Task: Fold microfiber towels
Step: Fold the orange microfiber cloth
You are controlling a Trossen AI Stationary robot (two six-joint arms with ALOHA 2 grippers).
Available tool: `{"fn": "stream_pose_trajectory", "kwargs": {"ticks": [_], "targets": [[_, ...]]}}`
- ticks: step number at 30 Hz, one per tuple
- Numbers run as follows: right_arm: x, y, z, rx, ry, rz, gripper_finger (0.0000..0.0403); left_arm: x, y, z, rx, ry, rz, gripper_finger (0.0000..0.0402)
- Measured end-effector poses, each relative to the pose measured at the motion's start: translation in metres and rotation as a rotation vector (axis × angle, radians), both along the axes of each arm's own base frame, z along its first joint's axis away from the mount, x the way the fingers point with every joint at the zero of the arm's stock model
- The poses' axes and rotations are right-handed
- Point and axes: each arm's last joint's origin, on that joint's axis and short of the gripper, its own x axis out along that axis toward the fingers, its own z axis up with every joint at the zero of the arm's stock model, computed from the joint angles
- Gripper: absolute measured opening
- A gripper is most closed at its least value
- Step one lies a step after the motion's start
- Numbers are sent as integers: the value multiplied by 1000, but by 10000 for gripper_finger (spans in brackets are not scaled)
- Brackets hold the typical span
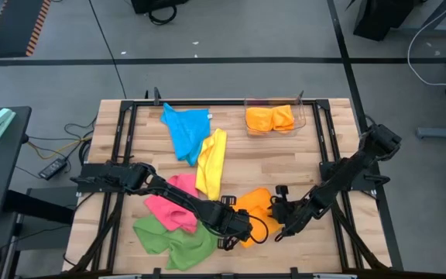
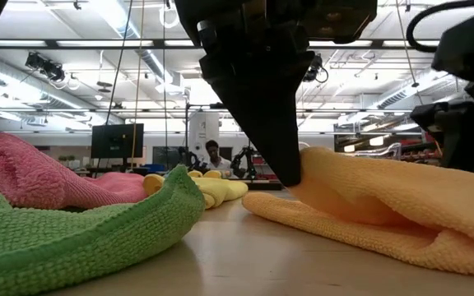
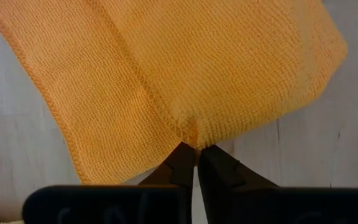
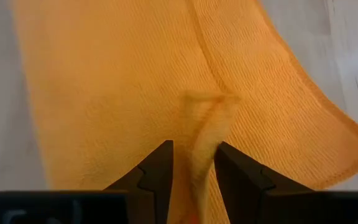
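In the low middle of the high view you see the left gripper (image 1: 244, 230) pinching the soft, bumpy orange towel (image 1: 258, 208) by its stitched edge. Just right, the right gripper (image 1: 280, 225) has a raised fold of that same towel between its 2 fingers.

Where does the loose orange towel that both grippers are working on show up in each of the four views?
High view: orange towel near the front edge, between the left gripper and right gripper.
Low view: right half, on the table.
Left wrist view: fills the upper picture, edge pinched.
Right wrist view: fills the middle, a fold between the fingers.
Shared landmark: the towel's stitched hem.
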Motion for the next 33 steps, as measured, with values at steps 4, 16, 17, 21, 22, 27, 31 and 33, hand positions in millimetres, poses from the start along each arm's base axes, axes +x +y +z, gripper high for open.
{"fn": "stream_pose_trajectory", "kwargs": {"ticks": [4,16,17,21,22,27,31,33], "targets": [[2,-1,-5,-33,0,-15,124,0,0,0,0,0,0,33],[7,-8,-5,-33,-5,-56,88,0,0,0,0,0,0,22],[7,-8,-5,-30,-5,-58,78,0,-1,0,0,0,-1,25],[6,-8,-2,-9,-5,-69,44,-1,-2,0,0,0,-3,32],[6,-8,-1,-5,-4,-70,42,-1,-2,0,0,1,-4,33],[9,-8,9,-4,-2,-79,40,-4,-9,0,6,2,-33,25],[15,-12,12,-4,-9,-98,39,-6,-11,-1,14,13,-50,18],[17,-15,12,-8,-5,-111,39,-8,-11,-1,23,33,-50,19]]}}
